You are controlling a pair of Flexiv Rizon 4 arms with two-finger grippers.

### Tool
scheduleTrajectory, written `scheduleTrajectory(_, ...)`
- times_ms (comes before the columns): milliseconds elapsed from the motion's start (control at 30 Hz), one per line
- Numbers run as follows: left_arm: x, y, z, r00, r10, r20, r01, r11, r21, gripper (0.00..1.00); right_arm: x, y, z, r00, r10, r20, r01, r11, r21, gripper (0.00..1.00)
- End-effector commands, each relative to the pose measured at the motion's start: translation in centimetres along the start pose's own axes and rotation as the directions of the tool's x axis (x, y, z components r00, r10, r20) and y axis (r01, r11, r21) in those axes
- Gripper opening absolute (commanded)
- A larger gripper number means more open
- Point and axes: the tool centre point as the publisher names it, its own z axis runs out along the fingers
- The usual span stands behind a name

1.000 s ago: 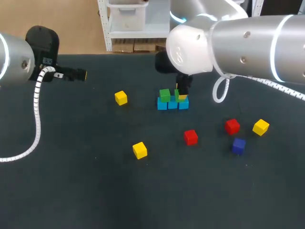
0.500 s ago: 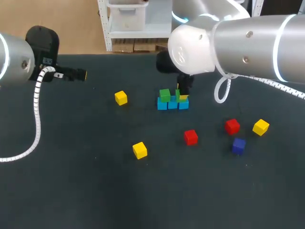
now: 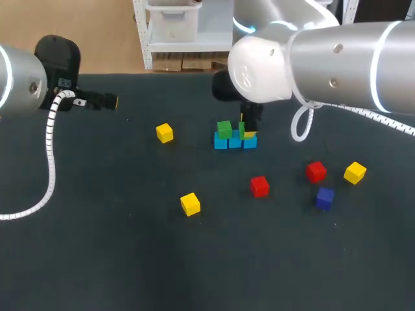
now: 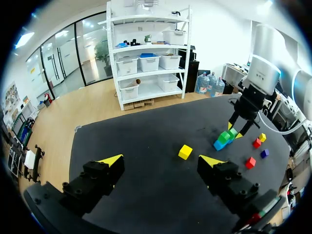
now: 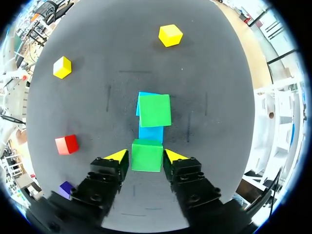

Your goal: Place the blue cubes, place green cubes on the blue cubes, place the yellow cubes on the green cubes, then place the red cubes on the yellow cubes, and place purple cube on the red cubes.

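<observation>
Right wrist view shows the right gripper (image 5: 146, 156) part open around a green cube (image 5: 147, 159), one yellow tip close to each side. This cube rests on the near end of the blue cubes (image 5: 151, 132). The other green cube (image 5: 154, 110) sits on their far end.

Seen from the head view, the red cubes (image 3: 260, 186) lie at 4 and 5 o'clock of the blue cubes; the purple cube (image 3: 325, 197) lies at 4 o'clock; the yellow cubes (image 3: 165, 133) lie at 9, 7 and 4 o'clock. The left gripper (image 4: 162, 161) is released and holds nothing; it is well apart at 10 o'clock.

I judge two risks. If the near green cube is not square on the blue one, it may tip off the edge; if the fingers open wide or lift crookedly, being so close, they may push the blue cubes apart or knock the other green cube. No brand, label or writing can be read on the cubes.
</observation>
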Motion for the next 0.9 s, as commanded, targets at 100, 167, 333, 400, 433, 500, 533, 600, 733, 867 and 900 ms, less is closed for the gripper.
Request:
scheduleTrajectory(100,0.0,0.12,-0.03,1.0,0.001,0.0,-0.001,1.0,0.005,1.0,0.03,-0.03,0.03,1.0,0.007,0.004,-0.007,1.0,0.001,0.46)
scheduleTrajectory(167,0.0,0.12,-0.03,1.0,0.001,0.0,-0.001,1.0,0.005,1.0,-0.03,-0.1,0.06,1.0,0.008,0.004,-0.008,1.0,0.002,0.46)
scheduleTrajectory(333,0.0,0.12,-0.03,1.0,0.001,0.0,-0.001,1.0,0.005,1.0,-0.06,-0.1,0.07,1.0,0.008,0.004,-0.008,1.0,0.001,0.45)
scheduleTrajectory(400,0.0,0.12,-0.03,1.0,0.001,0.0,-0.001,1.0,0.005,1.0,-0.06,-0.15,0.12,1.0,0.013,0.003,-0.013,1.0,0.002,0.42)
scheduleTrajectory(433,0.0,0.12,-0.03,1.0,0.001,0.0,-0.001,1.0,0.005,1.0,-0.05,-0.19,0.15,1.0,0.014,0.002,-0.014,1.0,0.004,0.38)
scheduleTrajectory(500,0.0,0.12,-0.03,1.0,0.001,0.0,-0.001,1.0,0.005,1.0,-0.05,-0.21,0.19,1.0,0.015,0.001,-0.015,1.0,0.004,0.3)
scheduleTrajectory(533,0.0,0.12,-0.03,1.0,0.001,0.0,-0.001,1.0,0.005,1.0,-0.05,-0.21,0.2,1.0,0.016,0.0,-0.016,1.0,0.005,0.29)
scheduleTrajectory(600,0.0,0.12,-0.03,1.0,0.001,0.0,-0.001,1.0,0.005,1.0,-0.06,-0.19,0.2,1.0,0.015,0.0,-0.015,1.0,0.004,0.24)
scheduleTrajectory(733,0.0,0.12,-0.03,1.0,0.001,0.0,-0.001,1.0,0.005,1.0,-0.04,-0.17,0.12,1.0,0.015,0.0,-0.015,1.0,0.005,0.22)
scheduleTrajectory(867,0.0,0.12,-0.03,1.0,0.001,0.0,-0.001,1.0,0.005,1.0,0.01,-0.29,0.09,1.0,0.019,-0.001,-0.019,1.0,0.007,0.18)
scheduleTrajectory(900,0.0,0.12,-0.03,1.0,0.001,0.0,-0.001,1.0,0.005,1.0,0.02,-0.3,0.09,1.0,0.02,0.0,-0.02,1.0,0.007,0.18)
